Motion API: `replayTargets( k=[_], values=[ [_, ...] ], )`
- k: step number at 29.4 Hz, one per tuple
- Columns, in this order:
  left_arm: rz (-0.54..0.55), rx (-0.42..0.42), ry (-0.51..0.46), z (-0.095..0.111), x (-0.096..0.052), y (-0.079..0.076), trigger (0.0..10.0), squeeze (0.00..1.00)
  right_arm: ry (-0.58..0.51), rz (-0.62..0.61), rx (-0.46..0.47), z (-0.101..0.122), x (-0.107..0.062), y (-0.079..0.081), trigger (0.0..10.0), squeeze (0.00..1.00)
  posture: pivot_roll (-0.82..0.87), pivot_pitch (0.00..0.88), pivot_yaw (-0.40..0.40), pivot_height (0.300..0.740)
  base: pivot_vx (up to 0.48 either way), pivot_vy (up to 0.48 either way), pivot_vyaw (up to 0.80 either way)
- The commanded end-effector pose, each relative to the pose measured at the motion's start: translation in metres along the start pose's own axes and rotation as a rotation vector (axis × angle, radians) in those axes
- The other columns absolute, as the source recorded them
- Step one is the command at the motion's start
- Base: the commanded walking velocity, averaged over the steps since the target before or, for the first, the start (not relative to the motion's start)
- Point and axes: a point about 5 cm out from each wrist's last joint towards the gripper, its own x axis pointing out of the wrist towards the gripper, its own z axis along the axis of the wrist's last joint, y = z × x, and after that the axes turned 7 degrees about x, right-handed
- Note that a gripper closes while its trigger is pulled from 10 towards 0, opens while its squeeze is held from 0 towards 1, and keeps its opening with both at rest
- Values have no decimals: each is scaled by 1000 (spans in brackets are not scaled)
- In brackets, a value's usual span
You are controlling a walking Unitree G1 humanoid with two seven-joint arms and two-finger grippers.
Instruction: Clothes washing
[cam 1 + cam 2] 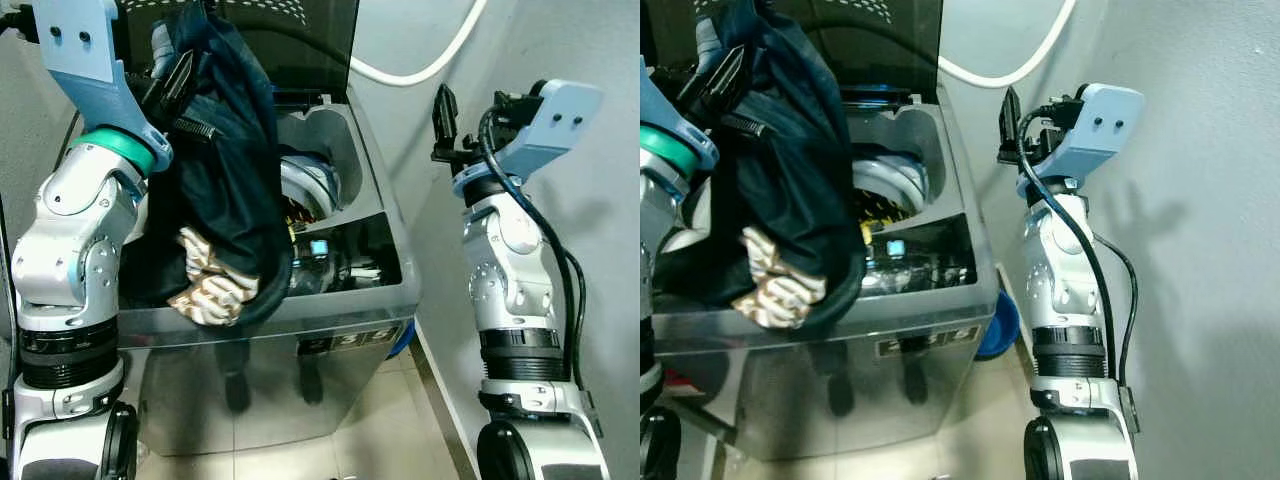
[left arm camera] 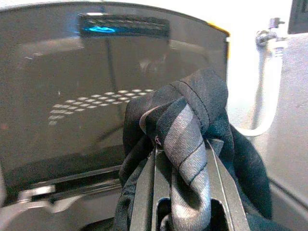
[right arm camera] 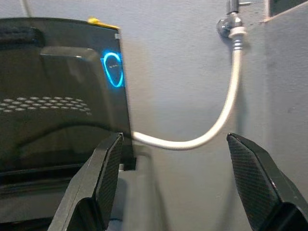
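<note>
washer (image 1: 300, 320) lid up, grey wall (image 1: 1200, 200), white hose (image 3: 211, 134)

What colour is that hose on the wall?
The hose is white, seen best in the right wrist view.

1 washer (image 1: 300, 300), 1 hose (image 3: 216, 125), 2 garments (image 1: 225, 180)

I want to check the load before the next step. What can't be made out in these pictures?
- Inside of the washing machine: in the eye views the hanging dark clothes cover most of the drum.
- Left gripper: in the left wrist view the cloth wraps its fingers and the bottom edge cuts them off.
- Control panel: markings too small to read.
- Blue thing on the floor: half hidden behind the washer.
</note>
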Motion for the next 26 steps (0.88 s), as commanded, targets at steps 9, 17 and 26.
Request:
replayTargets(
  k=[9,17,26],
  values=[
    [-7,6,-22,4,0,-2,10000,0,6,-1,-5,-1,-1,-2,10000,0,90,20,-16,740,0,0,0],
    [-61,77,-27,3,0,-5,10000,0,-5,62,-78,0,-1,7,10000,0,86,25,-16,740,0,0,0],
    [-261,204,-160,26,18,-16,10000,0,-123,223,-88,27,13,35,10000,0,76,31,-15,740,0,0,0]
  ],
)
